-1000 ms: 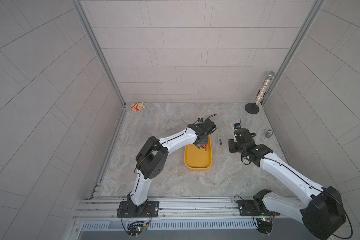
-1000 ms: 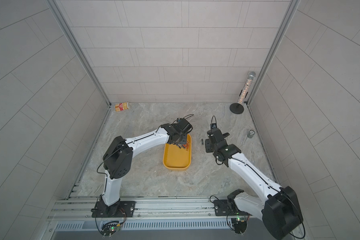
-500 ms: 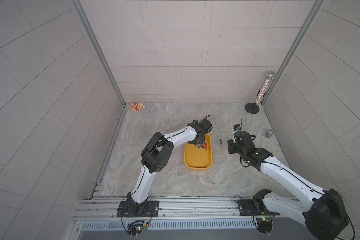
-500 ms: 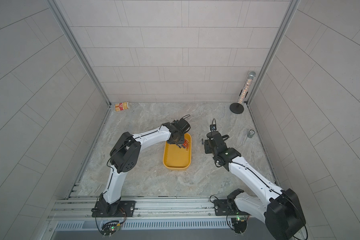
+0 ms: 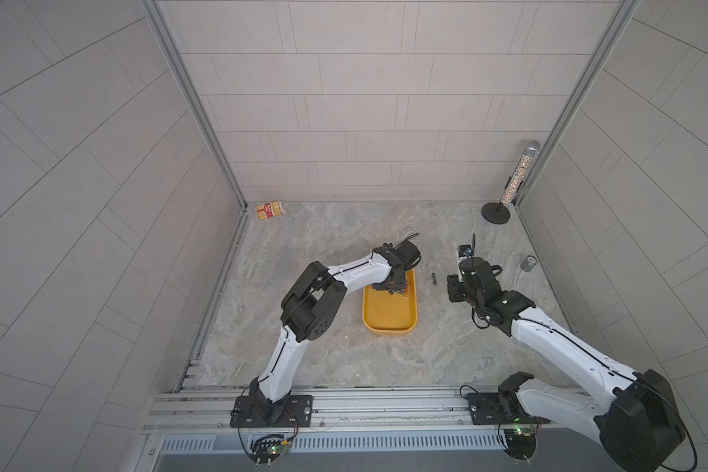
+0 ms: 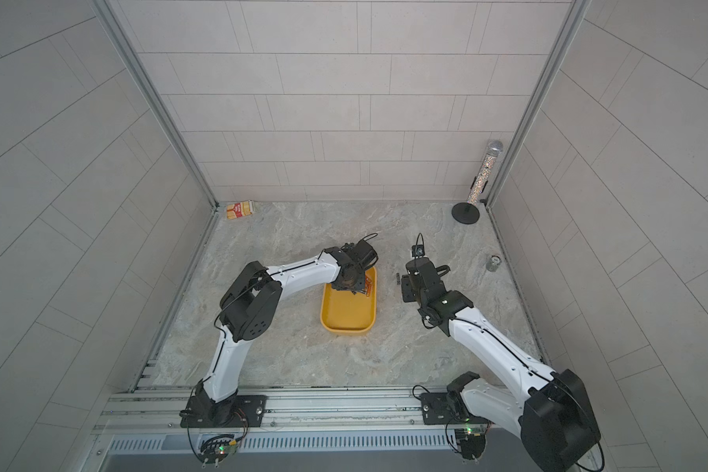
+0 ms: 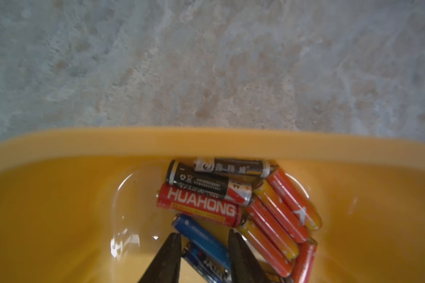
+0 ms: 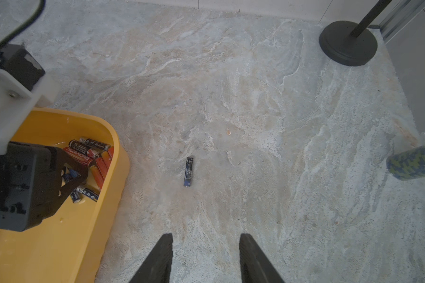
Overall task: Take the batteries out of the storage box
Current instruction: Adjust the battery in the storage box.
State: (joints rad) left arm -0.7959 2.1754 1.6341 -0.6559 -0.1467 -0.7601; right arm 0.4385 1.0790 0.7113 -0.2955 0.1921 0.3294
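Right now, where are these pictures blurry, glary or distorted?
Left wrist view: the yellow box rim is soft, white glare on its floor, yet the red battery label reads sharply. Right wrist view: dim, the can at the edge blurred. In both top views: even light, the wall lines bowed by the lens.

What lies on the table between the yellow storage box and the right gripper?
One dark battery, lying alone, touching neither the storage box nor the right gripper. Clearest in the right wrist view.
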